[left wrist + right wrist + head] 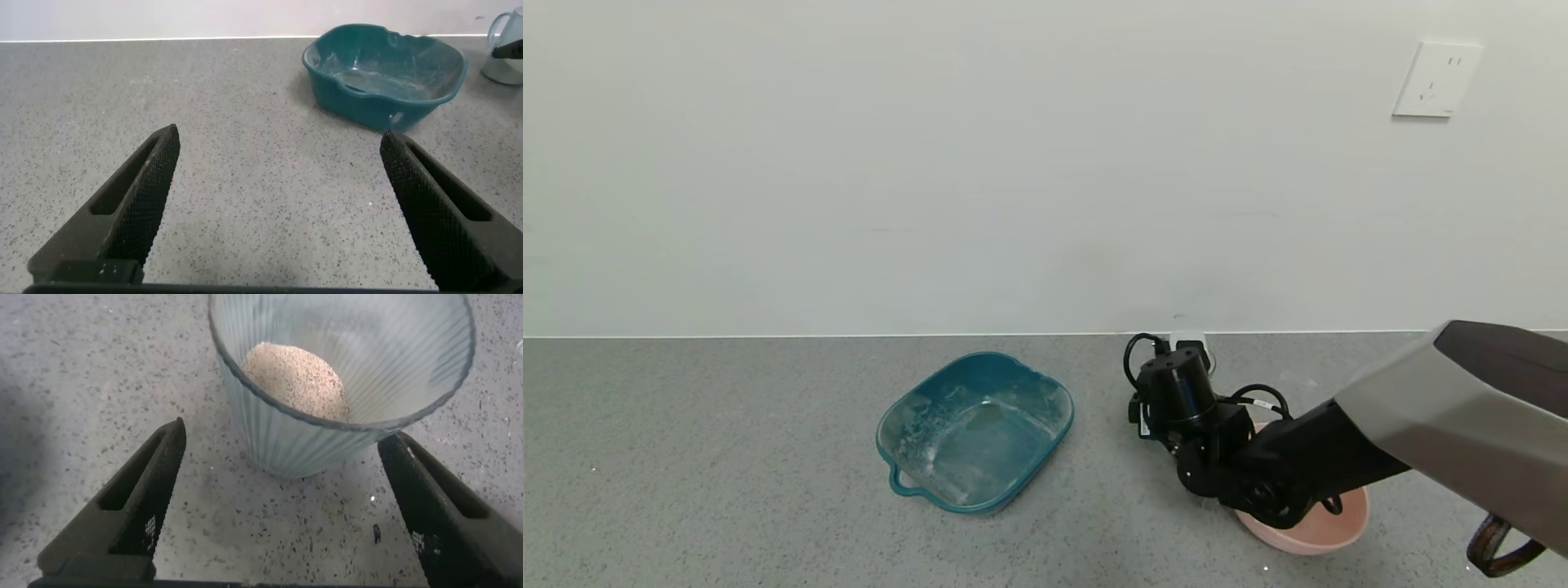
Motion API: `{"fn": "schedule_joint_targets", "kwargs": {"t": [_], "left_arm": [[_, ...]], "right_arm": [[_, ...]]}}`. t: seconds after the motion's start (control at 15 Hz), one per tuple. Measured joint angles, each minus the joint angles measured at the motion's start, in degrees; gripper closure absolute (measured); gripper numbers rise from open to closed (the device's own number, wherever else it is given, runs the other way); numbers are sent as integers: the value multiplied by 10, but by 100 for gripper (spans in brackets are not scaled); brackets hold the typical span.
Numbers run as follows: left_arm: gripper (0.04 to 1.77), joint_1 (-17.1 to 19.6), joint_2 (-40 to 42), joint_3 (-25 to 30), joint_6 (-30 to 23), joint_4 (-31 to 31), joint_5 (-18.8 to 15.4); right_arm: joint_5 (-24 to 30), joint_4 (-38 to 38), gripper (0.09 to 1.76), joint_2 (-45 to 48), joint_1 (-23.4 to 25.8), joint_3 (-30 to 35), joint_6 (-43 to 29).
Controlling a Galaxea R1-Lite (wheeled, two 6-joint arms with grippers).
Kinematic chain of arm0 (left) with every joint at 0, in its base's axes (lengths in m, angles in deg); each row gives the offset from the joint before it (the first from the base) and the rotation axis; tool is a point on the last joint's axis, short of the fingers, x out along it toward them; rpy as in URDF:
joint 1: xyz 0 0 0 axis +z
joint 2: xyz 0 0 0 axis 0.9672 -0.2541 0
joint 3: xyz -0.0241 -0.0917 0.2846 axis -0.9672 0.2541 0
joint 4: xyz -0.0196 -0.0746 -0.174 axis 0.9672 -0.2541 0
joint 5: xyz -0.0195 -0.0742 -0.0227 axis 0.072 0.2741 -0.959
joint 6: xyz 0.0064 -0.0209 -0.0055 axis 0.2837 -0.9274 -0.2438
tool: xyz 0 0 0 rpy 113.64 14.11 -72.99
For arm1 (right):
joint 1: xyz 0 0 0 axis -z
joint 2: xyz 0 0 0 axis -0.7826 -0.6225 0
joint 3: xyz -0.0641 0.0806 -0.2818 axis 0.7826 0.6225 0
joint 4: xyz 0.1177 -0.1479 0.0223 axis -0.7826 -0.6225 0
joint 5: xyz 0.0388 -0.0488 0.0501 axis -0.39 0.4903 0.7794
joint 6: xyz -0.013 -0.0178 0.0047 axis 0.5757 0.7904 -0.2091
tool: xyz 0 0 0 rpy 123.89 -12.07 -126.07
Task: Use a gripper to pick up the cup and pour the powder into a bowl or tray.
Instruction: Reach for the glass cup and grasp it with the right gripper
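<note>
The ribbed clear cup [343, 384] stands upright on the grey counter with a mound of beige powder [294, 376] inside. My right gripper [282, 433] is open and points down at it, one finger on each side of the cup's near part, neither touching. In the head view the black wrist unit [1183, 390] covers most of the cup [1188, 337]. The teal tray [974, 430], smeared with white powder, sits to the left of it and also shows in the left wrist view [384, 73]. My left gripper [279, 135] is open and empty well above bare counter.
A round pink bowl [1311, 531] lies under my right forearm at the front right. The white wall runs close behind the cup, with an outlet [1436, 79] high on the right. Bare counter lies between the tray and the cup.
</note>
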State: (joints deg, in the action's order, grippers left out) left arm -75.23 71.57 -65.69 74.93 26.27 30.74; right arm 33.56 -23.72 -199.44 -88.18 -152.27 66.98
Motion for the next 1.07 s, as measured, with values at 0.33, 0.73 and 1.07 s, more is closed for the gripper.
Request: {"fn": "schedule_joint_targets", "kwargs": {"t": [0.33,0.73,1.07], "left_arm": [[5,0,0,0,0,0,0],[5,0,0,0,0,0,0],[5,0,0,0,0,0,0]], "right_arm": [[-24,24,14,-30,3,-16,1],[-30,34,14,-52,16,-43,7],[-30,30,14,-58,22,-54,19]]}}
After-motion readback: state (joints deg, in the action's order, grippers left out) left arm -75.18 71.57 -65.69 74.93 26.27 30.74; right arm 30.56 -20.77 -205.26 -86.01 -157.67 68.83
